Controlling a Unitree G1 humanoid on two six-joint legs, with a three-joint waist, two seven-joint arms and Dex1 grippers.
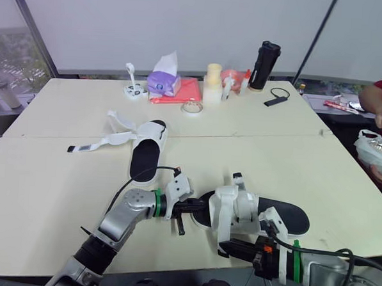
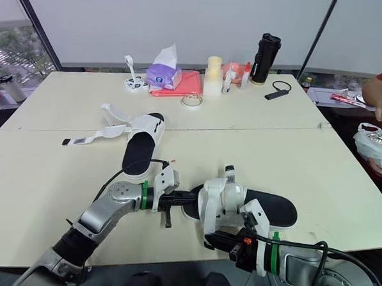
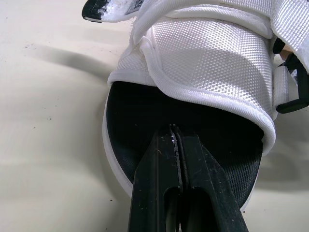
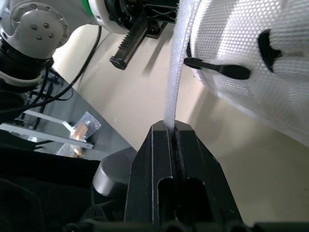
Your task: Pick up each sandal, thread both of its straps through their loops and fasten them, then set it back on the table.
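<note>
Head views: near sandal (image 1: 274, 214) low at the front of the table (image 1: 42, 173), between both arms and seemingly resting on it. Far sandal (image 1: 145, 152) further back on the left, straps flung open, untouched. Left tool (image 1: 189, 209) poked into the near sandal's toe end. Right tool (image 1: 231, 247) just below the white upper (image 1: 229, 206), with a strap (image 1: 223, 229) hanging down to it. Well apart along the back edge: tissue pack (image 1: 163, 77), tape roll (image 1: 192, 107), black bottle (image 1: 264, 65). At far right, a person's arm (image 1: 380, 105), clear of the work.

Left wrist view: fingers (image 3: 159, 169) pressed together, nothing seen between them, tips on the black footbed (image 3: 140, 108) under the upper.

Right wrist view: fingers (image 4: 154, 159) clamped on the strap's free end, drawn straight up toward the upper, just beside a black loop (image 4: 217, 69).

Probably mid-threading on the first sandal. Next, likely: steer the strap end into that narrow loop while pinning the sole. Nothing in the path but the left tool's own body close by.
</note>
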